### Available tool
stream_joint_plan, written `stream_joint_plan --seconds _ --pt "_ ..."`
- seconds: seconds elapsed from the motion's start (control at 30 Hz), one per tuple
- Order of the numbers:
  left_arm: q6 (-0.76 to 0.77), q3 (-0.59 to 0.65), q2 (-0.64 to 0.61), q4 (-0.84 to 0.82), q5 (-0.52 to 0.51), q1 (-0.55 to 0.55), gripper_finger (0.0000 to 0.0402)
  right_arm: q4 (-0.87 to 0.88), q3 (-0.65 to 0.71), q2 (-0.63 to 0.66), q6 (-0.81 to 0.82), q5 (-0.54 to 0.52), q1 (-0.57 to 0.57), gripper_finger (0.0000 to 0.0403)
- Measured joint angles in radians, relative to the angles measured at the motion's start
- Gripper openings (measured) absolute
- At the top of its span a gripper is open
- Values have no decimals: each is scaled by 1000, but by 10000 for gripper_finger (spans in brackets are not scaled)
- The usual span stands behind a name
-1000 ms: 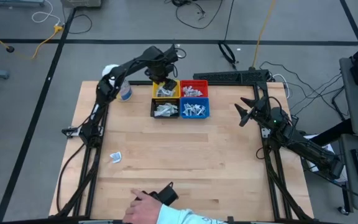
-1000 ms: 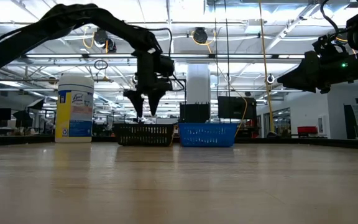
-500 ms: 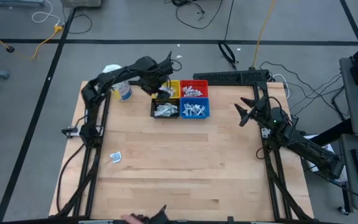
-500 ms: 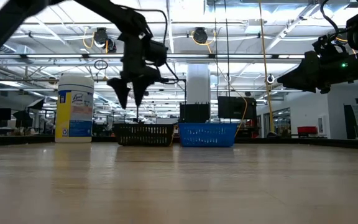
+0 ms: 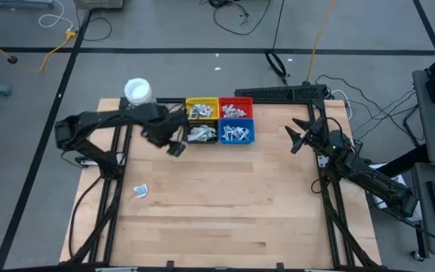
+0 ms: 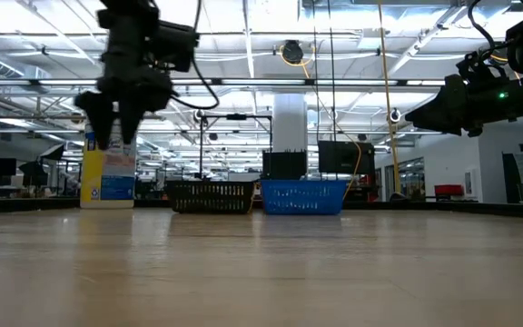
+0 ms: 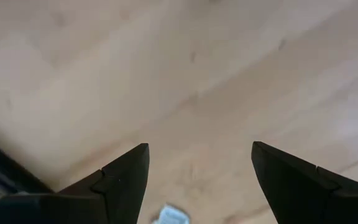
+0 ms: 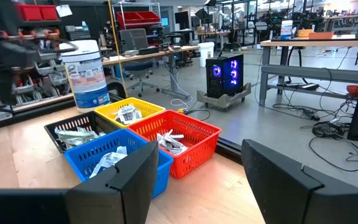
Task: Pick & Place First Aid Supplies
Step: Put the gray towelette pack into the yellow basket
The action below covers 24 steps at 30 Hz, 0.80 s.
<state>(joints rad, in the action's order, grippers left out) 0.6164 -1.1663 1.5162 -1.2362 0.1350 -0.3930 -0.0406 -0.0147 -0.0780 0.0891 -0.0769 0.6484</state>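
First aid supplies, small white packets, lie in four small bins at the table's far middle: yellow (image 5: 201, 109), red (image 5: 236, 108), black (image 5: 201, 134) and blue (image 5: 237, 134). One loose packet (image 5: 140, 190) lies flat on the wood toward the near left; it shows at the edge of the left wrist view (image 7: 169, 215). My left gripper (image 5: 175, 147) hangs open over bare table just left of the black bin, pointing down (image 6: 112, 127), with nothing between its fingers (image 7: 197, 155). My right gripper (image 5: 291, 139) waits open at the right, level, facing the bins (image 8: 197, 168).
A white-lidded round jar (image 5: 138, 92) stands at the far left corner, behind my left gripper in the low view (image 6: 107, 177). Bare wood (image 5: 225, 204) stretches across the middle and near side of the table. Cables and a dark bar (image 5: 282, 92) lie past the far edge.
My left gripper has swung away from above the yellow bin toward the table's left and near side, staying open and pointing down, and now hangs beside the black bin. A person's hand at the near edge has drawn back out of view.
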Motion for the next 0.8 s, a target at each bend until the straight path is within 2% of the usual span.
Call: stream_joint_plan --seconds 0.23,0.53,0.7,0.8 --pt "199 175 -151 -2 18 149 283 0 0 0 0 0 0 228" --pt "395 290 -243 0 52 345 283 0 0 0 0 0 0 228" --pt "451 316 -257 2 55 449 283 0 0 0 0 0 0 228" --pt "398 335 -259 13 65 489 283 0 0 0 0 0 0 228"
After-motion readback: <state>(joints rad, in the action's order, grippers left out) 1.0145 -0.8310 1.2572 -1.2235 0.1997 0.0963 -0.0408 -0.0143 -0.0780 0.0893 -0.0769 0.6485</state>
